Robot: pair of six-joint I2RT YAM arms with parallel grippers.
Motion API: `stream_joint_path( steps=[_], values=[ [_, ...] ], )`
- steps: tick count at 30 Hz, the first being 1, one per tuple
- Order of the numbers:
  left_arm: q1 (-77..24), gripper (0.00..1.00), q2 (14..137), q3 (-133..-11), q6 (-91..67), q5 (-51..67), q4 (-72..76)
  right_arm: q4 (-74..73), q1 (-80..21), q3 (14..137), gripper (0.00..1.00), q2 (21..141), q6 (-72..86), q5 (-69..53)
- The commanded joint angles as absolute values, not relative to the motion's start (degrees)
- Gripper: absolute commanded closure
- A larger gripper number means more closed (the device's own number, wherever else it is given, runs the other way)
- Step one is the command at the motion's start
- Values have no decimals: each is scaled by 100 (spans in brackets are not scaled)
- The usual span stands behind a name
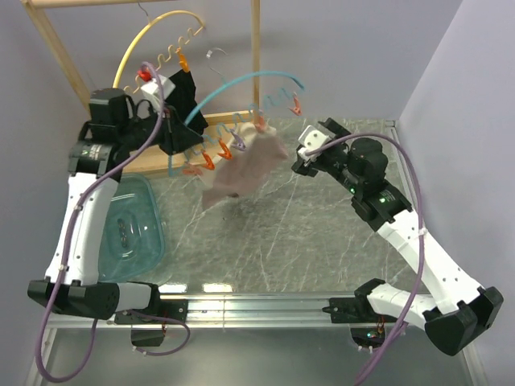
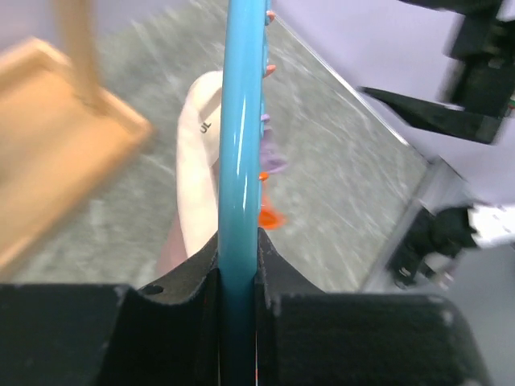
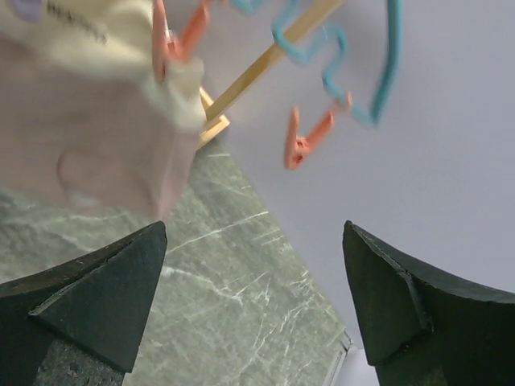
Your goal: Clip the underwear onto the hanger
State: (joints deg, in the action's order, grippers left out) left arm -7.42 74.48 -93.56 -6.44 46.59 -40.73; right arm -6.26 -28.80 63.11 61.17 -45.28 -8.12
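Clamping one hanger (image 2: 241,121), left gripper (image 2: 238,273); one underwear (image 1: 241,173) dangling from it; right gripper (image 3: 253,297) spread apart, empty.

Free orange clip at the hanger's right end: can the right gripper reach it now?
Probably yes: the right gripper is open, the clip hangs free ahead of it, and the underwear sits off to one side.

The underwear (image 1: 241,173) is hanging from the hanger (image 1: 241,80) above the bench (image 1: 322,241). The left claw (image 2: 238,281) is clamping the hanger's left side, and the right claw (image 3: 256,305) is hovering to the right, apart.
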Motion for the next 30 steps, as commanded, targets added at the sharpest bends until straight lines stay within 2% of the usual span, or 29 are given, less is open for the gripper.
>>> stream_joint_path(
  steps=[1,11,21,25,30],
  values=[
    [-493,100,7137,-9922,-449,4123,-4339,-588,-2742,6741,3,5862,-4052,-650],
    [-255,100,6846,-10274,-175,2646,-5028,-1274,-2426,7066,1,5695,-3200,-695],
    [-264,100,8391,-12145,-264,1855,-4948,-1714,-2303,7348,0,5757,-2725,-607],
    [-264,100,8789,-12551,-334,1661,-4397,-1775,-2294,7383,0,5757,-2698,-606],
    [-386,100,8798,-11936,-475,1592,-3131,-1846,-2294,7400,0,5836,-2628,-606]
  ],
)
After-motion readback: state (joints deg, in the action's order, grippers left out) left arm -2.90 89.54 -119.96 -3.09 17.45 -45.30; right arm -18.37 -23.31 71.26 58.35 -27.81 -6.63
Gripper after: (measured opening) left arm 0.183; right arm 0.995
